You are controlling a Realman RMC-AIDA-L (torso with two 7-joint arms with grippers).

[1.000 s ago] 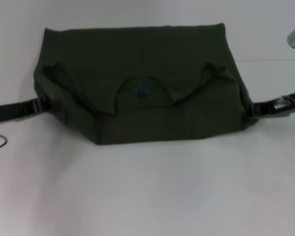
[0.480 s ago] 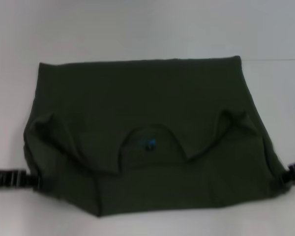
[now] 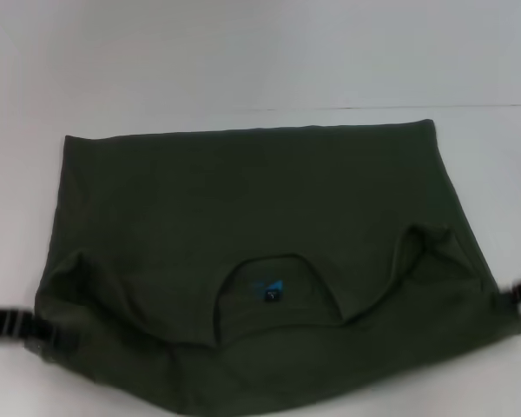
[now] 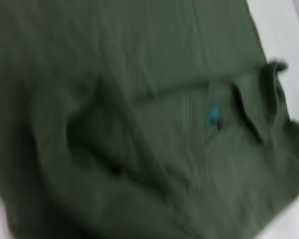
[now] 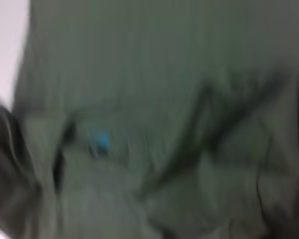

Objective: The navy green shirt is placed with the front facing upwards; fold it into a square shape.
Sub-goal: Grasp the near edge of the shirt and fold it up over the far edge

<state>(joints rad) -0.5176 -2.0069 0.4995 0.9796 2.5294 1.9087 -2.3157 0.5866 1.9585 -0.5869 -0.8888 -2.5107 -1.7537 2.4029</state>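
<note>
Shirt [image 3: 260, 261] stretched between left pincer [image 3: 26, 334] and right pincer [image 3: 512, 300]; grips unclear.

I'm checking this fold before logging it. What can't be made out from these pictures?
- Left pincer: head view, tip buried under the navy green shirt; open or shut unknown.
- Right pincer: head view, blurred and cut off by the edge.
- Shirt's near hem: head view, cropped by the bottom edge.
- Collar label: too small to read; smeared in both wrist views.
- Chest print: none visible in any view.
</note>
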